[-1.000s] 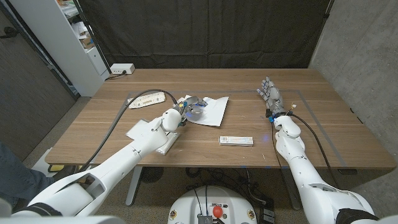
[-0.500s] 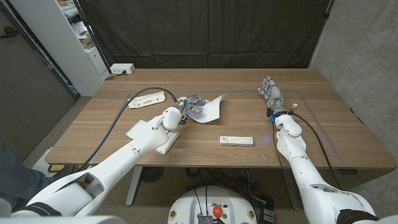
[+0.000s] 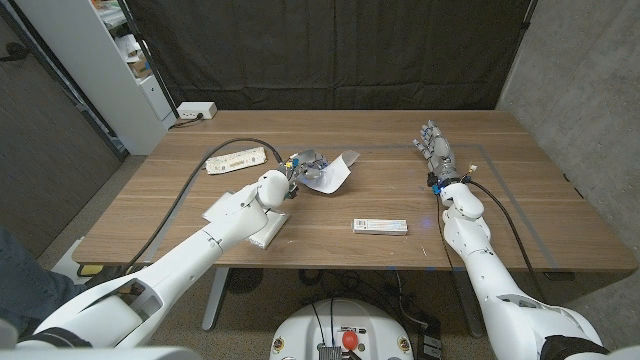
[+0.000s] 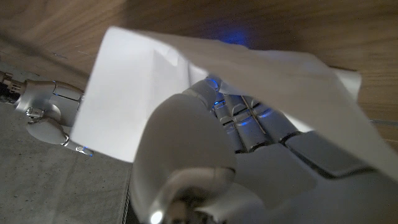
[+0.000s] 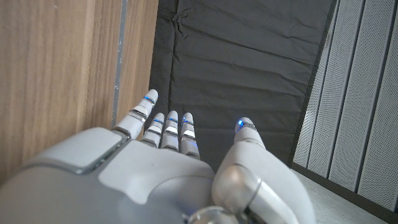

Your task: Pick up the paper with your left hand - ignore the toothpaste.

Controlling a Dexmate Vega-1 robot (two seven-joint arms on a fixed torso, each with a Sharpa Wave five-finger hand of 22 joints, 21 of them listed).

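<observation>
The left hand [image 3: 303, 169] grips the crumpled paper [image 3: 330, 172], which juts toward the table's middle, far from the spread, empty right hand [image 3: 437, 153] and beyond the toothpaste box [image 3: 380, 226].

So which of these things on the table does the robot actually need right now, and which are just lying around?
Part of the job:
- paper, gripped in the left hand

Just lying about:
- toothpaste box, near the front edge
- power strip with its black cable
- right hand, holding nothing, fingers apart
</observation>
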